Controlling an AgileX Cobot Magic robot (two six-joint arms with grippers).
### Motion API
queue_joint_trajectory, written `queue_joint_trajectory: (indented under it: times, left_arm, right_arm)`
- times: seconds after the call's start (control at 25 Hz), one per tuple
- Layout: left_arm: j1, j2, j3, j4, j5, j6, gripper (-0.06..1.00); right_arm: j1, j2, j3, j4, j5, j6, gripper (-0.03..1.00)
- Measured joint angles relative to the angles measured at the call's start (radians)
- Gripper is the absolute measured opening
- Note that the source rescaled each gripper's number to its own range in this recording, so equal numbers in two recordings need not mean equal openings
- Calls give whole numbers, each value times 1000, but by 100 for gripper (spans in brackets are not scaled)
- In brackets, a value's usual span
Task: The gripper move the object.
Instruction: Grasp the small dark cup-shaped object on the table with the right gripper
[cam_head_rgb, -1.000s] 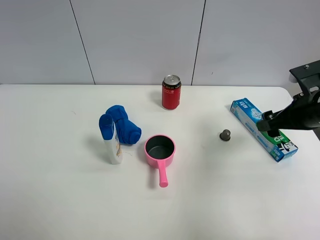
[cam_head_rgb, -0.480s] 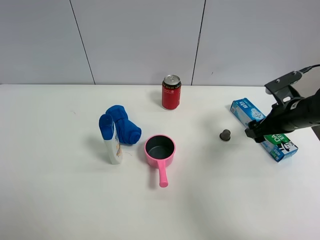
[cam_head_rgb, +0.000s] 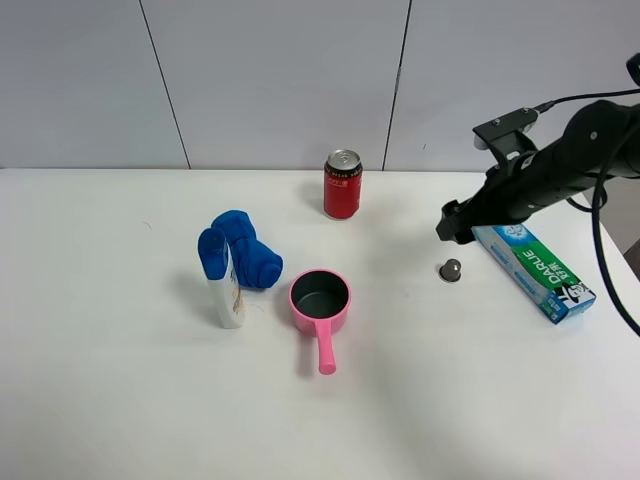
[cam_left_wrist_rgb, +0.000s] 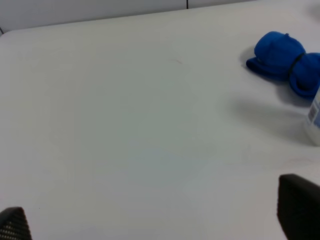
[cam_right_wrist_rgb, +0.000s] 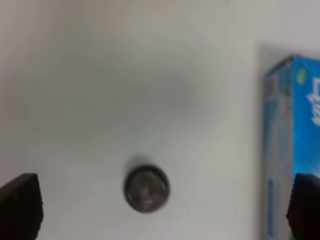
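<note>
Finds the fingers of the right gripper set wide apart and holding nothing, one black tip at each side of the right wrist view. Places the tiny dark grey metallic dome-shaped capsule between those tips in that view, upright on the white surface and touched by neither. Sees, from the high camera, this gripper poised above the surface just behind the capsule, on the wall side, with the black arm and cable running off to the right. Notes a long blue and green cardboard toothpaste box lying flat just right of the capsule, near but apart, its far end under the arm. Records a red soda can upright, well apart toward the back. Records a pink pot with a straight handle near the middle. Records a white plastic bottle with a blue cap standing left of the pot, and a rolled blue cloth right against it. Finds the fingers of the left gripper also wide apart, holding nothing, over bare surface, with the cloth and the bottle's edge beyond.
</note>
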Motion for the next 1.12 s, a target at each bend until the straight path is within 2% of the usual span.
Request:
queue_joint_trajectory:
  times: [0.16, 0.4, 1.12]
  left_arm:
    - [0, 0, 0, 0, 0, 0, 100]
    - [0, 0, 0, 0, 0, 0, 100]
    - [0, 0, 0, 0, 0, 0, 100]
  right_arm:
    - [0, 91, -102, 56, 111, -7, 100]
    - [0, 152, -125, 59, 175, -10, 100]
    - [14, 244, -125, -36, 216, -9, 97]
